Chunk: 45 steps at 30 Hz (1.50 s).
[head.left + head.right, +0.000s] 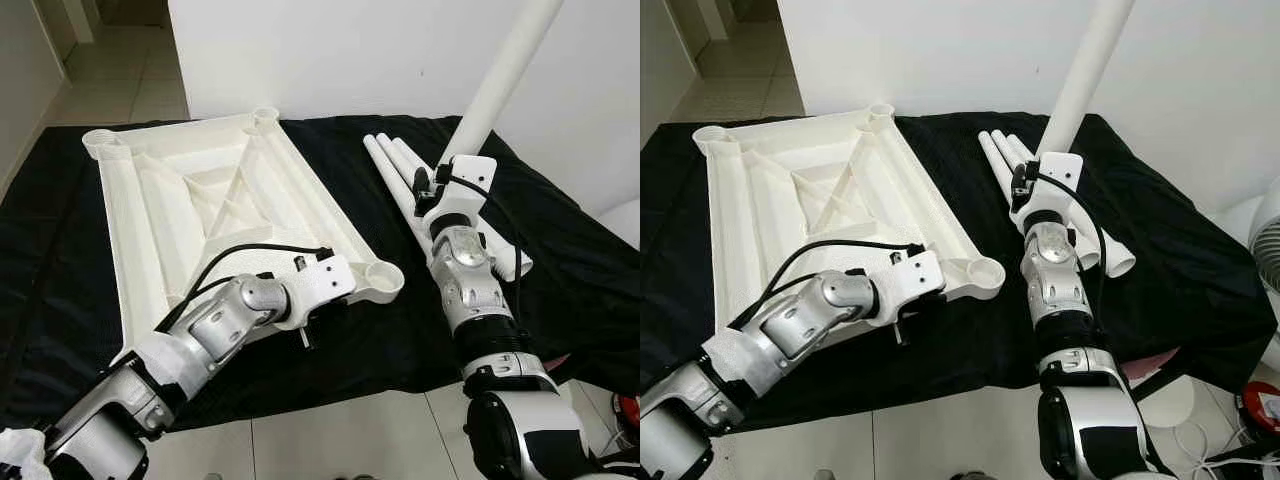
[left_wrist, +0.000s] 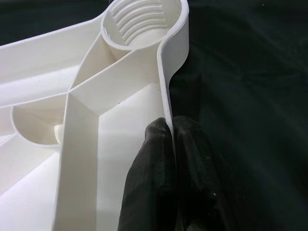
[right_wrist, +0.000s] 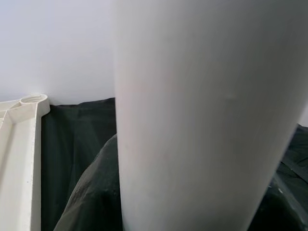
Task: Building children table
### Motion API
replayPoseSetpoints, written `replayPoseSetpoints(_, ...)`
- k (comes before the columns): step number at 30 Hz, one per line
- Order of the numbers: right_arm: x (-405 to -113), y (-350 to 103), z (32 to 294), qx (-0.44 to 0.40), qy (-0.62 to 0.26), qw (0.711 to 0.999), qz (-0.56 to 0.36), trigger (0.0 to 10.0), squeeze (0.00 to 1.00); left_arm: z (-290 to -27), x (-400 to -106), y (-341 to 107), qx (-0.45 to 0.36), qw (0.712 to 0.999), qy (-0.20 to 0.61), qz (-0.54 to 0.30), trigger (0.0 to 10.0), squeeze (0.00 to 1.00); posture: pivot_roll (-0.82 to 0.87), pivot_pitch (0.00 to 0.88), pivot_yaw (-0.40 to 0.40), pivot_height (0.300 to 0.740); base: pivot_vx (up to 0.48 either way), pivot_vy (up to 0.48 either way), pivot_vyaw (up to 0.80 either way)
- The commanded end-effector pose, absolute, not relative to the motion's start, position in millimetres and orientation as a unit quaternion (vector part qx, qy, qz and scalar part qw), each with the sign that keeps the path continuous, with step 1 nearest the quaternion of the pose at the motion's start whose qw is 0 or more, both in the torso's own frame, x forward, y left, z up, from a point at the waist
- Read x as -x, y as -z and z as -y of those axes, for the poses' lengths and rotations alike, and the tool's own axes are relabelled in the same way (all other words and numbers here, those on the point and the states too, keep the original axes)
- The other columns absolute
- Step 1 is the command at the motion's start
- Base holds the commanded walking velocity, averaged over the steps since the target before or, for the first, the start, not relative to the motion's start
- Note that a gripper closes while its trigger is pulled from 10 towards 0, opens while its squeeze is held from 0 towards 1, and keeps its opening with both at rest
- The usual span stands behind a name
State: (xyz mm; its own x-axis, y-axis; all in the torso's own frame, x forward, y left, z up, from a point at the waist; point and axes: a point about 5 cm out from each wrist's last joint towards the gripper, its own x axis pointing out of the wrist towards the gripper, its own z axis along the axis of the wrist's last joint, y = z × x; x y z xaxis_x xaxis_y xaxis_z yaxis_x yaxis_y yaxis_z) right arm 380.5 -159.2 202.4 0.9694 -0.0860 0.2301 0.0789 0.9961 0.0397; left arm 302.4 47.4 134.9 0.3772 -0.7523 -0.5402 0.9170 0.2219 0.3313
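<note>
1. Upside down on the black cloth (image 1: 400,350) lies the white plastic tabletop (image 1: 170,215), its ribbed underside facing up and a round threaded socket at each corner.
2. Nearest the robot's right side, the corner socket (image 1: 383,281) sits open and unfilled; in the left wrist view its inner thread rings are plain to see.
3. Just short of that socket, the left gripper (image 2: 169,126) pinches the thin side wall of the tabletop: its jaws are closed tight on the rim, one black finger inside the wall and one outside against the cloth.
4. Off to the right of the tabletop, well apart from it, the right gripper (image 1: 1040,175) holds a white table leg (image 1: 505,70) upright and slightly tilted, the tube rising past the top of the head views.
5. From the right wrist view, the leg stands close before the camera, so the jaws are closed around it, though the fingertips themselves are hidden behind the wrist housing.
6. Beside the right gripper, three more white legs (image 1: 395,165) lie side by side on the cloth, slanting towards the robot.
7. Beyond the cloth stands a white wall (image 1: 350,50), with pale floor tiles (image 1: 330,440) showing below the cloth's near edge.
</note>
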Motion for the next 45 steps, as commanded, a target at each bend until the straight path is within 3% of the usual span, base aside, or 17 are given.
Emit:
replayPoseSetpoints(1, -382, -205, 158, -0.011, 0.035, 0.993, 0.115, 10.0, 0.0, -68, -298, -115, -0.326, 0.743, 0.548, -0.205, 10.0, 0.0, 0.06, 0.044, -0.037, 0.74, 0.0, 0.0, 0.0)
replayPoseSetpoints(2, -382, -205, 158, -0.011, 0.035, 0.993, 0.115, 10.0, 0.0, -68, -298, -115, -0.326, 0.743, 0.548, -0.205, 10.0, 0.0, 0.06, 0.044, -0.037, 0.74, 0.0, 0.0, 0.0)
replayPoseSetpoints(3, -383, -203, 156, -0.008, 0.027, 0.993, 0.111, 10.0, 0.0, -69, -297, -117, -0.316, 0.743, 0.553, -0.205, 10.0, 1.0, 0.07, 0.044, -0.043, 0.74, 0.0, 0.0, 0.0)
replayPoseSetpoints(9, -382, -196, 149, -0.001, -0.011, 0.995, 0.096, 10.0, 0.0, -62, -292, -129, -0.289, 0.741, 0.579, -0.176, 10.0, 1.0, 0.07, 0.041, -0.048, 0.74, 0.0, 0.0, 0.0)
replayPoseSetpoints(10, -381, -194, 148, 0.002, -0.016, 0.995, 0.094, 10.0, 0.0, -60, -291, -132, -0.282, 0.742, 0.584, -0.167, 10.0, 0.79, 0.07, 0.041, -0.048, 0.74, 0.0, 0.0, 0.0)
replayPoseSetpoints(11, -381, -194, 148, 0.002, -0.016, 0.995, 0.094, 10.0, 0.0, -60, -291, -132, -0.282, 0.742, 0.584, -0.167, 10.0, 0.79, 0.07, 0.041, -0.048, 0.74, 0.0, 0.0, 0.0)
replayPoseSetpoints(12, -380, -192, 147, 0.002, -0.025, 0.996, 0.091, 10.0, 0.0, -57, -290, -137, -0.266, 0.746, 0.59, -0.155, 10.0, 0.0, 0.07, 0.04, -0.049, 0.74, 0.0, 0.0, 0.0)
replayPoseSetpoints(18, -376, -186, 143, 0.004, -0.058, 0.994, 0.095, 10.0, 0.0, -52, -291, -155, -0.208, 0.773, 0.589, -0.107, 10.0, 0.0, 0.07, 0.04, -0.051, 0.74, 0.0, 0.0, 0.0)
replayPoseSetpoints(20, -370, -183, 139, 0.002, -0.087, 0.991, 0.105, 10.0, 0.0, -51, -301, -170, -0.169, 0.812, 0.555, -0.066, 10.0, 0.0, 0.08, 0.036, -0.062, 0.74, 0.0, 0.0, 0.0)
replayPoseSetpoints(26, -362, -180, 133, -0.01, -0.128, 0.984, 0.121, 10.0, 0.0, -53, -310, -185, -0.137, 0.861, 0.49, -0.003, 10.0, 0.0, 0.09, 0.032, -0.073, 0.74, 0.0, 0.0, 0.0)
replayPoseSetpoints(36, -347, -175, 111, -0.01, -0.183, 0.972, 0.15, 10.0, 0.0, -59, -298, -178, -0.079, 0.878, 0.472, 0.018, 10.0, 0.0, 0.09, 0.025, -0.077, 0.74, 0.0, 0.0, 0.0)
replayPoseSetpoints(45, -338, -165, 108, -0.029, -0.204, 0.969, 0.14, 10.0, 0.0, -60, -283, -166, -0.076, 0.861, 0.502, 0.018, 10.0, 0.0, 0.11, 0.018, -0.083, 0.74, 0.0, 0.0, 0.0)
